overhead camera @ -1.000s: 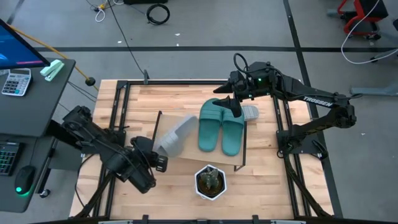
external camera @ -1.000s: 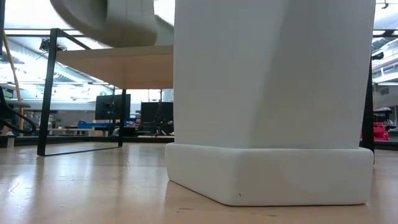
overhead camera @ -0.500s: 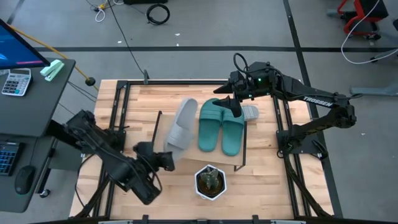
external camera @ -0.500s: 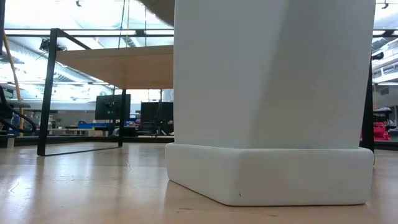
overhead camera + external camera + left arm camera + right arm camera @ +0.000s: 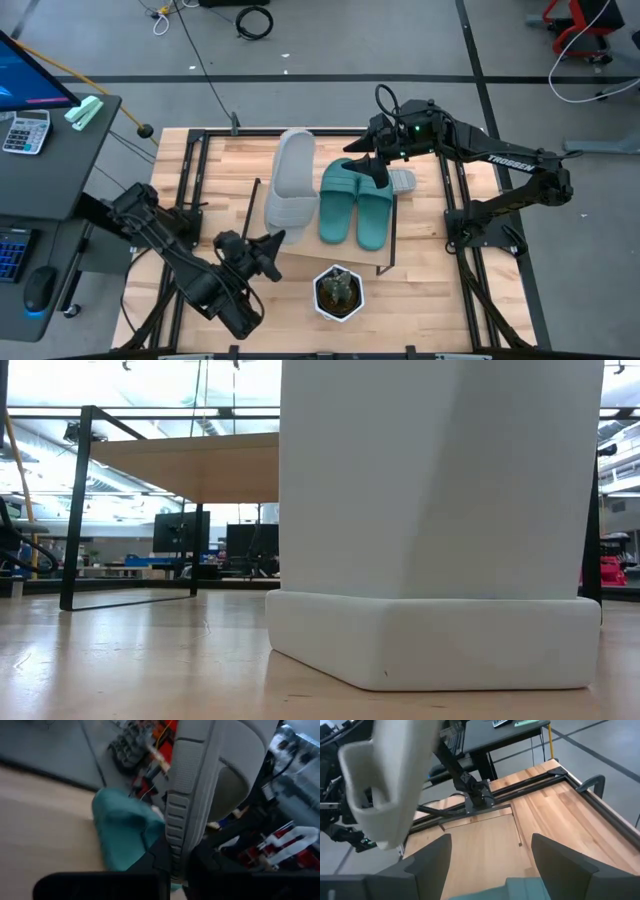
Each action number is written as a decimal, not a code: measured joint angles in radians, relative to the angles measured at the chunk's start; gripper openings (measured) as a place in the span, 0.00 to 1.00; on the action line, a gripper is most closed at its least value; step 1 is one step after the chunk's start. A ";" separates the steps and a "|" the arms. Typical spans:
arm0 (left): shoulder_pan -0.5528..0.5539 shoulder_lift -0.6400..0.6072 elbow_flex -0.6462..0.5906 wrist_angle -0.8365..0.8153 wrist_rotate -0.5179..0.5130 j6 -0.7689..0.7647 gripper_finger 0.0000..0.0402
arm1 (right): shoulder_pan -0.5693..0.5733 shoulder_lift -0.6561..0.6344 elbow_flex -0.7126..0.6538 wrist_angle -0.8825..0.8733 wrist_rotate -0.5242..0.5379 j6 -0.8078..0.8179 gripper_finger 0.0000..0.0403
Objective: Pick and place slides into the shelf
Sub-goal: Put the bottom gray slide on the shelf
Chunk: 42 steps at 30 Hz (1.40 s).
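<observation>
Slides go onto a low shelf (image 5: 300, 258) standing on a wooden table (image 5: 180, 160) between two dark robot arms. At the left, the left gripper (image 5: 268, 243) hangs over the shelf's front-left corner, its fingers clamped on the toe end of a light grey slide (image 5: 290, 178). The slide reaches away from it toward the table's far edge, over the left part of the shelf board; whether its sole already touches the board cannot be told from above. In the left wrist view the ridged sole edge (image 5: 187, 795) runs up from between the dark fingers, with teal foam just beside it.

Next along, the teal-green pair (image 5: 357, 203) lies side by side on the shelf's right half, just beside the grey slide. A second grey slide (image 5: 402, 182) peeks out near the shelf's far-right corner, mostly hidden. Above it the right gripper (image 5: 372, 166) hovers with its fingers spread wide and nothing between them. A white pot with a small plant (image 5: 338, 290) stands at the table's front edge.

The risk, on this showing, lies in the release. Held only by its toe end, the grey slide could tip or swing as the fingers part, landing askew over the shelf's left edge or knocking the nearest teal slide out of line.
</observation>
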 joint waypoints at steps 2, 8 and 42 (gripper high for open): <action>-0.009 -0.002 0.000 -0.037 0.007 0.000 0.09 | 0.000 0.000 0.000 0.000 0.001 0.025 0.69; -0.079 -0.036 -0.017 -0.171 0.132 -0.003 0.08 | 0.000 0.000 0.000 0.007 0.005 0.082 0.66; -0.211 -0.634 -0.869 0.696 -0.078 0.077 0.08 | 0.087 0.000 0.000 0.086 0.241 0.258 0.62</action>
